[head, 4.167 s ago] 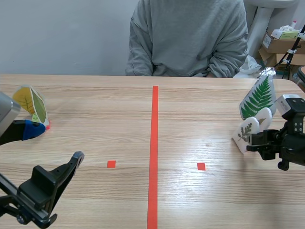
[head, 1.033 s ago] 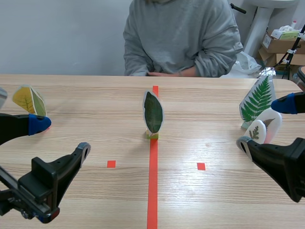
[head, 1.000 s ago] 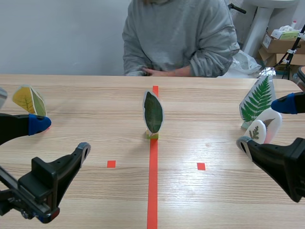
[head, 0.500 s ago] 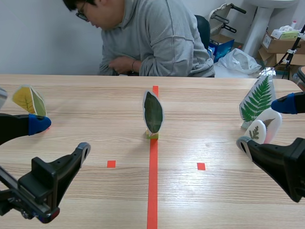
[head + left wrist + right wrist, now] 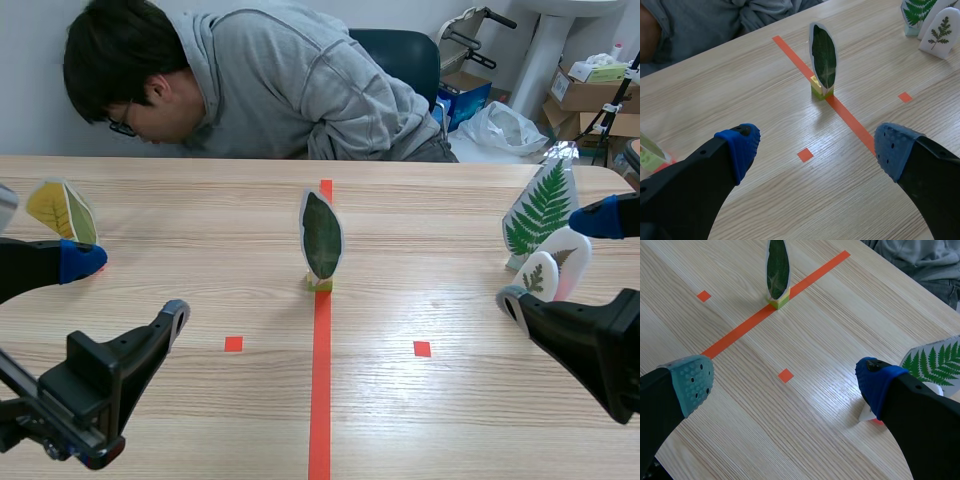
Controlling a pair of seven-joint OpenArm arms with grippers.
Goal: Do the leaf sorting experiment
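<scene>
A dark green leaf card [image 5: 322, 238] [image 5: 823, 57] stands upright in a yellow-green block on the red centre line, well ahead of both grippers [image 5: 778, 270]. My left gripper [image 5: 128, 290] hovers open at the near left, with nothing between its fingers [image 5: 817, 147]. A yellow leaf card [image 5: 62, 213] stands just behind it. My right gripper [image 5: 558, 258] is open at the near right [image 5: 784, 381]. Close by its far finger stand a tall fern card [image 5: 541, 210] [image 5: 935, 362] and a small white sprig card [image 5: 545, 275] [image 5: 941, 32].
A person in a grey hoodie [image 5: 270, 90] leans low over the far table edge, head toward the left. Cardboard boxes [image 5: 590, 85] and a plastic bag [image 5: 500, 125] sit beyond the table's back right. Small red squares [image 5: 233, 344] [image 5: 422, 349] mark the wood.
The green leaf card has appeared on the centre line since the earliest frame. The person has bent down toward the left. My left arm has kept nearly still, but my right arm has risen and moved sideways since the earliest frame.
</scene>
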